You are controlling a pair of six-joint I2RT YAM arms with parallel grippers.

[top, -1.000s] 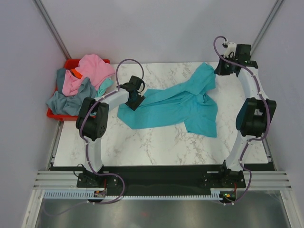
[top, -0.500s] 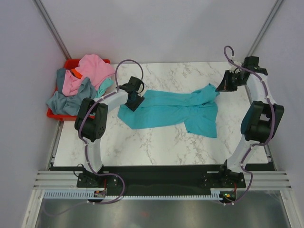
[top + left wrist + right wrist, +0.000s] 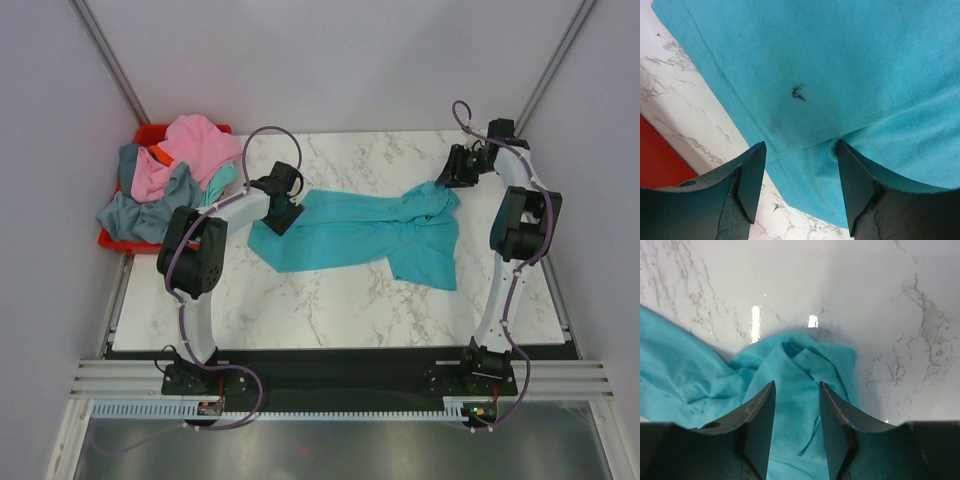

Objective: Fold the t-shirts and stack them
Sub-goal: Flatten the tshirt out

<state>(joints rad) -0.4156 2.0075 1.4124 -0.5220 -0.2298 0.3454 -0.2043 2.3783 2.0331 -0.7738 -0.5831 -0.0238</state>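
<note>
Marble table (image 3: 330,300), 1 teal t-shirt (image 3: 350,235), 2 grippers (image 3: 283,216) (image 3: 444,183)

top view looks down over the whole table (image 3: 330,300). both wrist views sit close above the teal t-shirt (image 3: 350,232), apparently at opposite ends.

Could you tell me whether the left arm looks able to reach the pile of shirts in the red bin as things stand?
Probably yes: the left gripper hangs open over the edge of the teal t-shirt, and only bare table lies between it and the pile in the red bin.
</note>
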